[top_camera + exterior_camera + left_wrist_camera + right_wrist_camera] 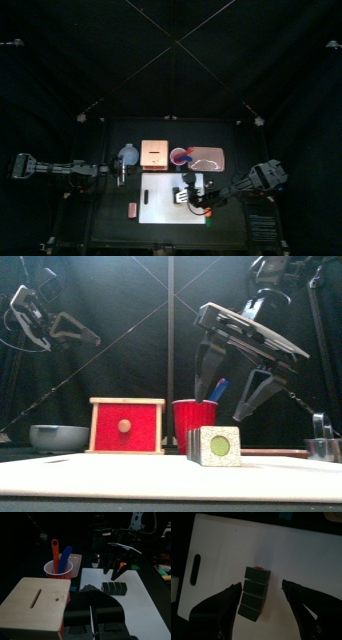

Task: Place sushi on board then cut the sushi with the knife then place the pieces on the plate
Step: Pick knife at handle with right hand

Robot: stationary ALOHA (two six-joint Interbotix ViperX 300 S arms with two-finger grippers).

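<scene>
Board (304, 552) bears sushi (255, 593) (right fingers (223, 609) apart).

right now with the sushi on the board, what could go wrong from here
The right gripper hangs open with a jaw on each side of the sushi roll on the white board; drifting sideways as it lifts could knock the blocks apart. The knives stand in the red cup close beside the wooden box, so a careless grab may tip the cup.

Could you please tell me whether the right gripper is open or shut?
Open: the right gripper has its jaws spread wide over the sushi roll on the white cutting board.
</scene>
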